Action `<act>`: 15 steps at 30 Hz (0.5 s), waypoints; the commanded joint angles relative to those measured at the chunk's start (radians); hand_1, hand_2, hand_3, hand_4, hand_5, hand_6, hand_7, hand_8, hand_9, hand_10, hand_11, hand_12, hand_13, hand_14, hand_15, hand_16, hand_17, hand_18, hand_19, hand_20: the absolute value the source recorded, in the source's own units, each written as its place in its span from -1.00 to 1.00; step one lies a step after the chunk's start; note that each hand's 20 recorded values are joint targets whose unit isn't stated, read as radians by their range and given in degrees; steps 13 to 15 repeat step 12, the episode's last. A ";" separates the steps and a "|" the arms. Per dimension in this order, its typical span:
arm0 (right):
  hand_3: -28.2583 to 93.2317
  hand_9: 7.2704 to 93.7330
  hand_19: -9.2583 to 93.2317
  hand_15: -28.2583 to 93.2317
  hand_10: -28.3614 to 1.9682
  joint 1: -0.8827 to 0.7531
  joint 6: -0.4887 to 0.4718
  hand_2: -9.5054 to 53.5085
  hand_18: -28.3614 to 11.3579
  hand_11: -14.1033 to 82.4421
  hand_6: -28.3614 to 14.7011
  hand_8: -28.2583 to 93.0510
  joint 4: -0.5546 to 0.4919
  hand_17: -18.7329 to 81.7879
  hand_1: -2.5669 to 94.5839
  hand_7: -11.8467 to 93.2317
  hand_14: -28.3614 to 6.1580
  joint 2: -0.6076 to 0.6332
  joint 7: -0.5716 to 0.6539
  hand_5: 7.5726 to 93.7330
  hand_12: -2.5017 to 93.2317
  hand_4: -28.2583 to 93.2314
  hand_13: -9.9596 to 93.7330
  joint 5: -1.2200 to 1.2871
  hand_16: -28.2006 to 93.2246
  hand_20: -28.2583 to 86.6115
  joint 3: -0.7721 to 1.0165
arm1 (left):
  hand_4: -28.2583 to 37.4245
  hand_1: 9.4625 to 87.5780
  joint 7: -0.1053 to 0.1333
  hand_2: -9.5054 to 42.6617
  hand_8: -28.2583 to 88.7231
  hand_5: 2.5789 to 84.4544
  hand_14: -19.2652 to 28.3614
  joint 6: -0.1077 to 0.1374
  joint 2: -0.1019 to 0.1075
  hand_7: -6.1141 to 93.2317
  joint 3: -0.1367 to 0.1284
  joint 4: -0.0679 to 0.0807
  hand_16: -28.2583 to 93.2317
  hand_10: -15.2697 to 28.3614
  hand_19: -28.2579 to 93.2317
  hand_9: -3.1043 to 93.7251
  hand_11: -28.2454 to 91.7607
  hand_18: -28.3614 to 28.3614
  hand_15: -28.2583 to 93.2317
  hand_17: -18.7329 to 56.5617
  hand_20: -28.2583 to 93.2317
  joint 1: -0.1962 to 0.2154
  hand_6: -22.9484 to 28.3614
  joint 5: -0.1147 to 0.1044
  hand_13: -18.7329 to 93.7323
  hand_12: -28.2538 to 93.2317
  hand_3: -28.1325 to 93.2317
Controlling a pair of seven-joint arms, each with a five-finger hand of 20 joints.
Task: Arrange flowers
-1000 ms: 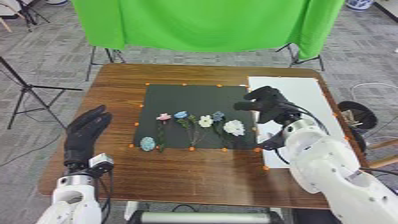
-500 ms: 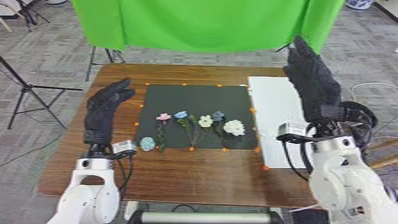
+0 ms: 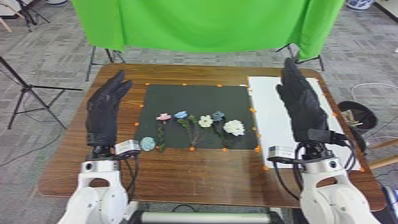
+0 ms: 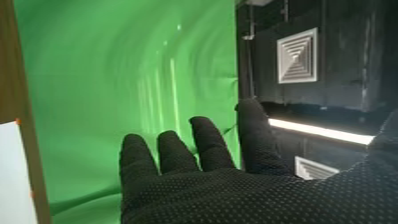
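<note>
While viewing flowers (image 3: 234,128) toward the near edge of a black mat (image 3: 195,93) on the table (image 3: 195,172), holding left hand (image 3: 105,115) near the left edge, right hand (image 3: 306,107) over white paper (image 3: 266,90), both straight-fingered; facing green cloth (image 3: 209,25) beyond the far edge.

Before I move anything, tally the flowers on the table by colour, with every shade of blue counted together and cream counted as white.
Pink flower: 1
White: 2, the large white flower and the small cream flower
Blue: 3, the pale blue flower, the bright blue flower and the dark blue flower
Total: 6
</note>
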 commanded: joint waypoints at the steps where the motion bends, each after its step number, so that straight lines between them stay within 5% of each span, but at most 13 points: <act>1: 0.56 -0.72 -0.74 -0.82 0.31 -0.015 0.000 -0.85 -0.13 -0.79 0.38 -0.65 -0.003 -0.64 -1.00 -0.70 0.02 -0.015 -0.003 -0.61 -0.78 -1.00 -0.61 -0.023 -0.10 -0.24 -0.004 | -1.00 -0.77 0.000 -0.80 -0.63 0.03 0.36 -0.020 -0.016 -0.70 -0.032 -0.017 -0.57 0.31 -0.50 -0.01 -0.29 0.23 -0.36 -0.30 -0.31 0.043 0.01 -0.025 -0.08 -0.38 0.69; 15: 0.57 -0.66 -0.78 -0.74 0.27 -0.025 -0.005 -0.82 -0.19 -0.76 0.35 -0.66 -0.011 -0.51 -1.00 -0.69 0.01 -0.016 0.005 -0.50 -0.78 -1.00 -0.51 -0.020 -0.13 -0.20 -0.012 | -1.00 -0.74 -0.012 -0.80 -0.63 0.05 0.38 -0.035 -0.019 -0.69 -0.031 -0.012 -0.57 0.31 -0.50 -0.01 -0.28 0.26 -0.35 -0.28 -0.30 0.029 0.01 -0.024 -0.07 -0.36 0.68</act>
